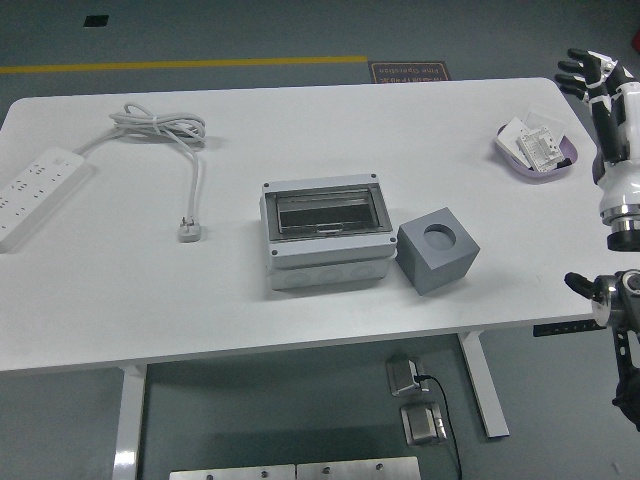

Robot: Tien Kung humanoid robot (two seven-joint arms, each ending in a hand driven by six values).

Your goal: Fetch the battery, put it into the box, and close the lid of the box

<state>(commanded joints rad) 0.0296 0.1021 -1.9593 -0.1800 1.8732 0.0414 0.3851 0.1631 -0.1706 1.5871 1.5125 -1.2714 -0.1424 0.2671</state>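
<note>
Just below and left of the right hand [597, 78], whose fingers are spread and empty, the white electrical parts lie in the purple tray [510, 152]; a misjudged reach may tip it, far from the box [325, 232]

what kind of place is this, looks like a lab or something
Probably a robot test lab or workshop. A white height-adjustable table stands on a grey floor with a yellow line, and it carries staged practice items: a power strip, a grey box and a grey cube.
</note>
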